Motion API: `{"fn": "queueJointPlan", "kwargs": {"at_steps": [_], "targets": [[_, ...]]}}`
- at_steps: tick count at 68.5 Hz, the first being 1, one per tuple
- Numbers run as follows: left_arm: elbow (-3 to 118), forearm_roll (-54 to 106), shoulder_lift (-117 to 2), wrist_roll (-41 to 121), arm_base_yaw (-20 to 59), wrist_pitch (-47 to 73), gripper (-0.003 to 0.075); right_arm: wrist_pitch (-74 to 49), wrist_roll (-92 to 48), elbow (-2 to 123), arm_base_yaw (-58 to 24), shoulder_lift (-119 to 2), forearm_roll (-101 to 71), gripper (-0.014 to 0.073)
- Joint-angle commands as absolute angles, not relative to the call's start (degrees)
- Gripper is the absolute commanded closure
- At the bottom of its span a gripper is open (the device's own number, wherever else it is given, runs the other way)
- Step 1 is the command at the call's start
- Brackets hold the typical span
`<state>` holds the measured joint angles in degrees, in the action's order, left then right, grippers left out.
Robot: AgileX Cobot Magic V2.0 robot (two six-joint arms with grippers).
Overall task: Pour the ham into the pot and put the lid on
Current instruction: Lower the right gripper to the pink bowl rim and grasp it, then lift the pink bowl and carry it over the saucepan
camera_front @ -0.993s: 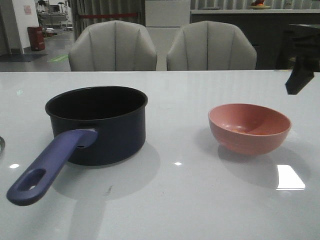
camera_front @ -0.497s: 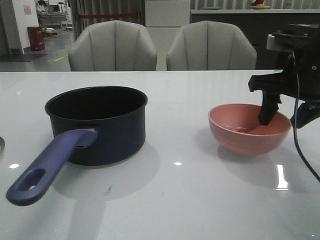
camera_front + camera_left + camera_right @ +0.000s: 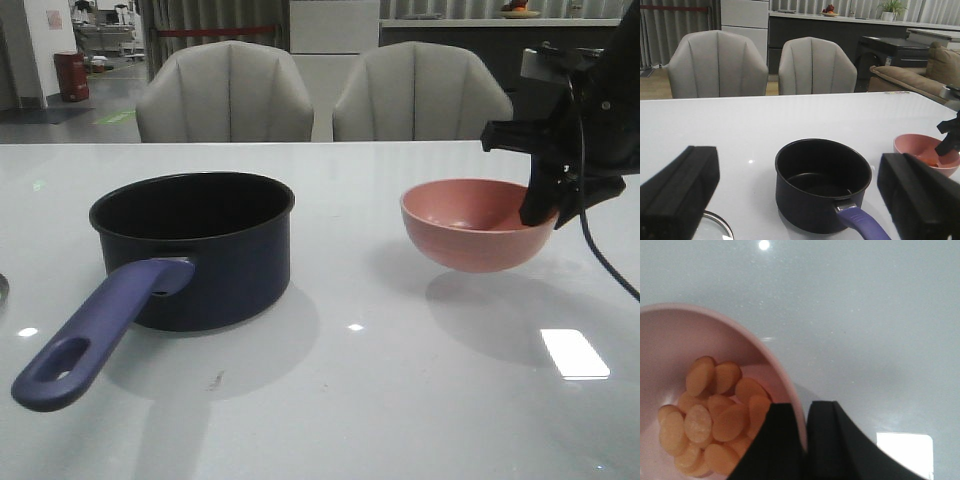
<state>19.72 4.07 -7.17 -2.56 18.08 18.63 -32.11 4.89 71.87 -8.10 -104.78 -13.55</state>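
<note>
The dark navy pot with its purple-blue handle stands at the table's left; it looks empty in the left wrist view. The salmon-pink bowl hangs a little above the table at the right. My right gripper is shut on its right rim. In the right wrist view the gripper pinches the bowl's rim, with several orange-pink ham slices inside. My left gripper is open and empty, set back from the pot. Only an edge of the glass lid shows, left of the pot.
Two grey chairs stand behind the table's far edge. The lid's rim just shows at the front view's left edge. The white table has bright glare patches on it.
My right arm came in from the right, closed on the bowl's rim, then lifted the bowl off the table and slightly left. The pot has not moved.
</note>
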Motion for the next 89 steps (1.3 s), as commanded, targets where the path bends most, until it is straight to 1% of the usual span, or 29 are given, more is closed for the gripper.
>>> {"fn": "queueJointPlan", "kwargs": {"at_steps": [1,6,15,29,36,42,52,59,73,81,89], "targets": [[21.25,4.29,-7.83,-2.75,18.55,14.12,0.0041,-32.52,0.35,76.97,-9.02,-100.41,-16.11,0.0449],[21.25,4.29,-7.83,-2.75,18.55,14.12,0.0041,-33.97,-3.45,80.19,-11.32,-99.79,-16.11,0.0456],[21.25,4.29,-7.83,-2.75,18.55,14.12,0.0041,-35.43,-4.15,86.94,-16.25,-99.71,-16.11,0.0456],[21.25,4.29,-7.83,-2.75,18.55,14.12,0.0041,-32.71,-4.15,95.48,-26.09,-101.60,-16.06,0.0456],[21.25,4.29,-7.83,-2.75,18.55,14.12,0.0041,-32.21,-4.21,99.25,-29.10,-104.39,-16.06,0.0456],[21.25,4.29,-7.83,-2.75,18.55,14.12,0.0041,-28.80,-5.19,100.99,-30.77,-106.49,-15.69,0.0456],[21.25,4.29,-7.83,-2.75,18.55,14.12,0.0041,-18.53,-7.25,100.01,-32.26,-107.25,-15.55,0.0456],[21.25,4.29,-7.83,-2.75,18.55,14.12,0.0041,-9.02,-9.35,96.35,-32.84,-106.62,-15.24,0.0456],[21.25,4.29,-7.83,-2.75,18.55,14.12,0.0041,21.76,-11.75,81.23,-34.33,-104.84,-11.12,0.0456],[21.25,4.29,-7.83,-2.75,18.55,14.12,0.0041,37.88,-11.76,74.19,-35.01,-104.91,-2.18,0.0456],[21.25,4.29,-7.83,-2.75,18.55,14.12,0.0041,50.48,-11.76,70.37,-35.02,-105.64,6.25,0.0456]]}}
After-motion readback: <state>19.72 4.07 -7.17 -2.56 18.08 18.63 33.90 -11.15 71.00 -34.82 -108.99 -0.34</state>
